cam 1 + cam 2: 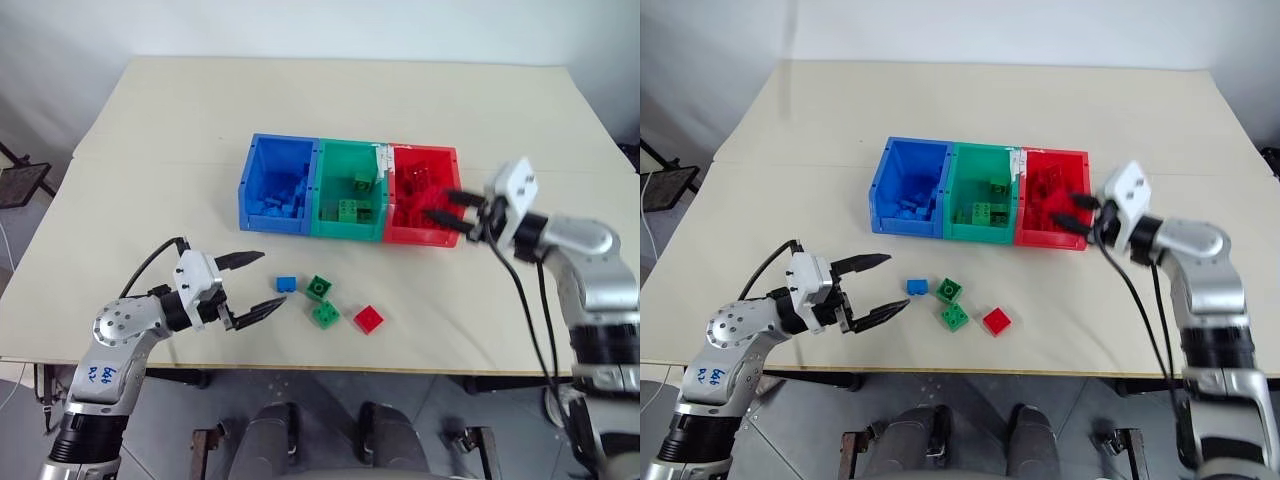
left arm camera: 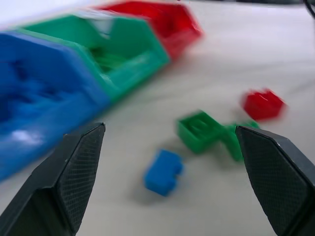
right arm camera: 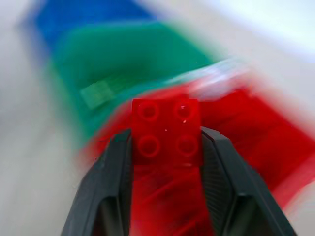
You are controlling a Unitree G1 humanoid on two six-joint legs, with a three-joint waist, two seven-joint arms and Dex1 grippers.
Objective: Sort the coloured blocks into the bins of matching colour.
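A: State the condition of the right gripper (image 3: 166,147).

B: Its two fingers are clamped on a red block (image 3: 166,130), one finger on each side, studs facing the wrist camera. In the head views the gripper is raised at the right end of the red bin (image 1: 440,236), fingertips pointing towards that bin.

A: And the left gripper (image 1: 248,286)?

B: Fingers spread wide apart, nothing between them and nothing touched. It hovers near the front edge of the table (image 1: 150,150), pointing towards the loose blocks, with the blue block (image 1: 286,284) nearest to its tips.

A: Count the loose blocks on the table.

B: Four. One blue block; two green blocks, the rear one (image 1: 319,287) and the front one (image 1: 325,314), just beside each other and possibly touching at a corner; one red block (image 1: 368,319) to the right of the front green one. All four lie in front of the bins, apart from them.

A: Count the bins.

B: Three, joined in one row: blue bin (image 1: 250,190) on the left, green bin (image 1: 330,228) in the middle, red bin on the right. A white label (image 1: 381,159) sits on the rim between green and red.

A: Contents?

B: Each bin already holds pieces of its own colour; their number cannot be told.
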